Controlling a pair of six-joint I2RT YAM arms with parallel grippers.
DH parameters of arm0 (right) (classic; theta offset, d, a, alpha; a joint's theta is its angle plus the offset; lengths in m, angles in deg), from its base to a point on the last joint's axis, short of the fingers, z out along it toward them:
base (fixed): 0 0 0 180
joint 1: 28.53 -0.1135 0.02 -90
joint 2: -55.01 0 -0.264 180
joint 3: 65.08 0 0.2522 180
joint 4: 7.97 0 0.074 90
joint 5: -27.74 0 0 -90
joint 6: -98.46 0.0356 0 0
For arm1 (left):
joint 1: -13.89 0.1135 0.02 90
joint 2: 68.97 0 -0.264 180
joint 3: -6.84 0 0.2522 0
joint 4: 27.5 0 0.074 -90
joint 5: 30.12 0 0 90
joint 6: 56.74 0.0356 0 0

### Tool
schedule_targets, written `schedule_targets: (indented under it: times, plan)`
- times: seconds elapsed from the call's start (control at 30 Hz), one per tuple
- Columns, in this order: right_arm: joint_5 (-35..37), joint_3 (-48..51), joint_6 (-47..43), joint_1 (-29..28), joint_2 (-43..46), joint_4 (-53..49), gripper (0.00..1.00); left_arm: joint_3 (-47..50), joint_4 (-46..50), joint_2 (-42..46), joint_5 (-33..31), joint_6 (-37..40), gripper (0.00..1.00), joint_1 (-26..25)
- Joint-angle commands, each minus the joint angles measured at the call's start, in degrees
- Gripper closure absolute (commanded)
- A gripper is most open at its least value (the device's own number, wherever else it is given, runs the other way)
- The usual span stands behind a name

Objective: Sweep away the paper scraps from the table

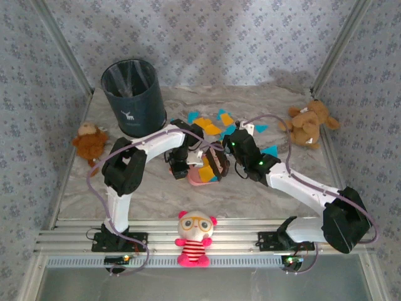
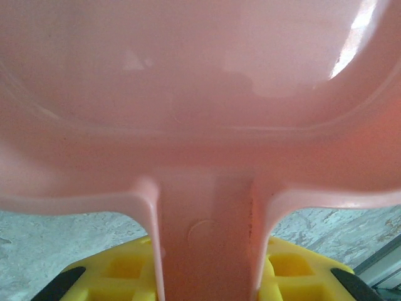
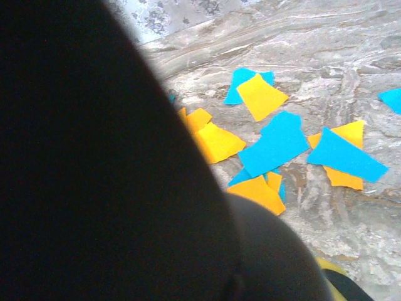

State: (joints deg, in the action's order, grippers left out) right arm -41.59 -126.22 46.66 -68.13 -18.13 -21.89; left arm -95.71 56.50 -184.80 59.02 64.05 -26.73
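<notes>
Pink plastic dustpan [image 2: 200,94] gripped by its handle in nearly closed left gripper [image 2: 207,273], at middle of table [image 1: 156,194]. Beside it, right gripper [image 1: 230,138] fully closed, apparently on dark brush [image 3: 94,157]. Beyond, toward far edge, paper scraps [image 3: 276,144] unswept. Sweeping stage; next, likely: pull scraps nearward into pan.

Both arms [image 1: 127,168] inward, fingers [image 2: 294,271] closed

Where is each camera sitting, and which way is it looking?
Top external: high behind the table, looking down; left arm, right arm and their bases show.
Left wrist: on the left arm, facing the pink dustpan, its yellow fingers beside the handle.
Right wrist: on the right arm, looking down at paper scraps past a dark shape.
Shared: top and right wrist both see the scraps.
</notes>
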Motion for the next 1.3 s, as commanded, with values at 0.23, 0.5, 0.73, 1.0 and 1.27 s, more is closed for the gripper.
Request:
schedule_targets:
  times: [0.23,0.5,0.73,1.0,1.27]
  plan:
    - [-7.2,0.8,2.9,2.0,2.3,3.7,1.0,1.1,1.2,-0.2,0.5,-0.4,1.0,0.2]
    - [-8.5,1.5,4.4,3.4,3.5,4.9,1.0,2.3,-0.3,0.6,1.3,-0.6,1.0,0.3]
    - [-6.8,0.8,3.9,3.4,4.6,3.3,1.0,3.5,-2.1,1.6,2.5,-1.5,1.0,0.3]
    - [0.6,0.2,0.8,3.6,10.7,-3.8,1.0,5.3,-6.6,4.5,3.6,-3.6,1.0,1.5]
    - [4.1,0.3,-1.7,7.3,16.3,-12.5,1.0,6.8,-9.8,9.2,5.9,-5.4,1.0,2.0]
